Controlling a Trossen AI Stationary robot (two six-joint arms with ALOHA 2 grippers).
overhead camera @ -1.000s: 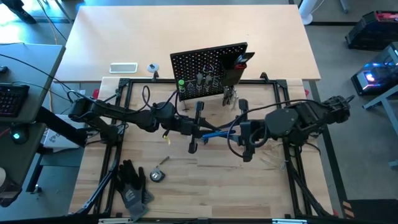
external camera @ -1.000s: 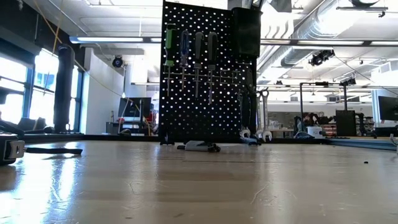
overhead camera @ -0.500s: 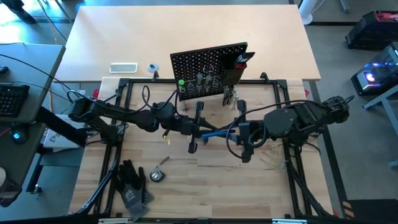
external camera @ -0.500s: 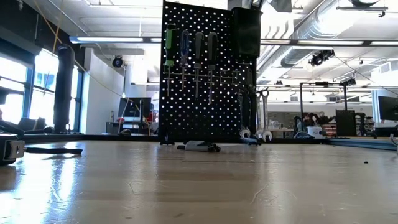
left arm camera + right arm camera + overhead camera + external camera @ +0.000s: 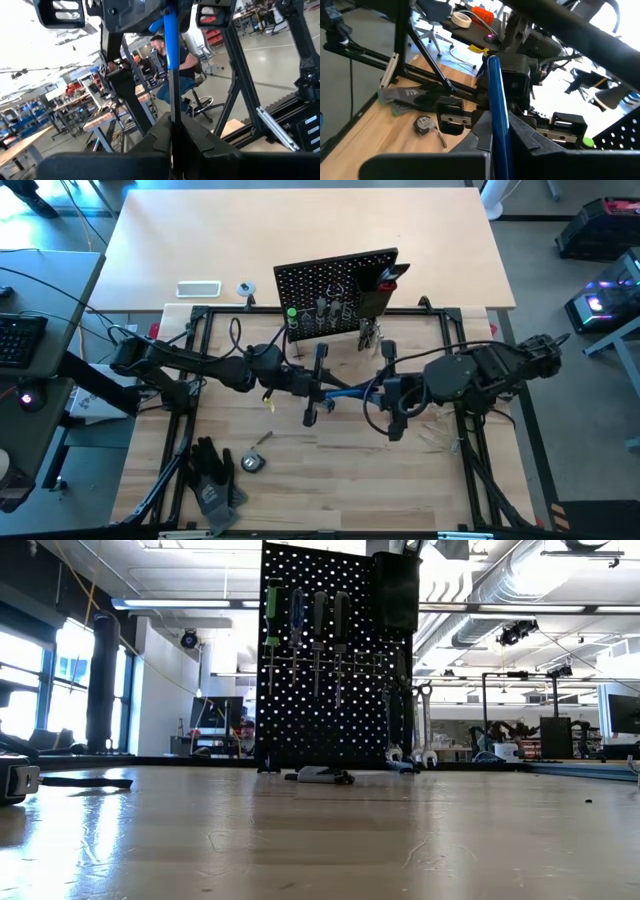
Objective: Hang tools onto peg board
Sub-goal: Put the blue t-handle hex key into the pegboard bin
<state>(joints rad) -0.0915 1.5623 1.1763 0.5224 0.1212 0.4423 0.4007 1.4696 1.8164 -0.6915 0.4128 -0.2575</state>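
Between both pincers (image 5: 345, 393), blue-handled pliers clamped; no legible writing, apparently.

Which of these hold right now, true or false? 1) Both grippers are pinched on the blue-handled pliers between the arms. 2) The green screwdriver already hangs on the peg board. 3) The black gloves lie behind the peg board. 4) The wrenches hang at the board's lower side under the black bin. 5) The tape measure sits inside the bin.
1) True: the left gripper and the right gripper each clamp an end of the blue-handled pliers.
2) True: the green screwdriver hangs on the peg board.
3) False: the black gloves lie at the table's near edge, by the left arm.
4) True: the wrenches hang below the black bin.
5) False: the tape measure rests on the table beside the gloves.
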